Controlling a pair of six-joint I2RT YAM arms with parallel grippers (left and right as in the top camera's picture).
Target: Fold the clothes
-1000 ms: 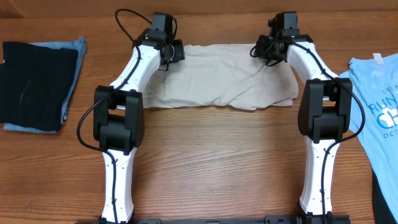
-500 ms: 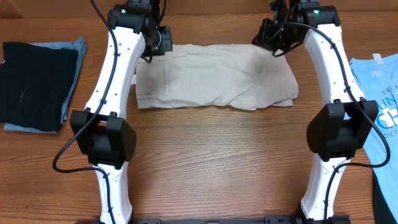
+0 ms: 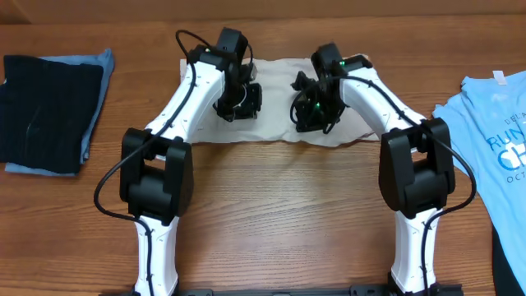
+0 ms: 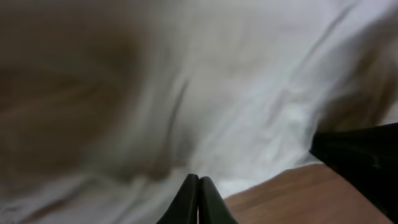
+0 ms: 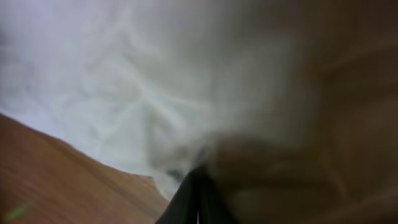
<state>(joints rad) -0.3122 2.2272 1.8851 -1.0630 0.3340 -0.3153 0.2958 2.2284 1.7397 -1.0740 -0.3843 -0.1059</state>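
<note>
The khaki shorts (image 3: 275, 78) lie spread across the far middle of the counter (image 3: 279, 205), and both arms reach inward over them. The left pincer (image 3: 238, 105) and the right pincer (image 3: 311, 115) hang low over the cloth, side by side and toward its near edge. In each wrist view the fingertips are pressed tight together, with pale fabric blurred close against the lens. Yet each one is empty, with the shorts lying flat beneath. The step in hand is moving the empty pincers over the cloth toward the near hem.

Bare wood shows just past the cloth's edge in both wrist views, so the near hem is close.

A black folded garment (image 3: 45, 111) sits well apart at the left, and a blue T-shirt (image 3: 493, 140) lies at the right edge. Neither touches the shorts. The only real crowding is the two wrists themselves, near each other over the middle.
</note>
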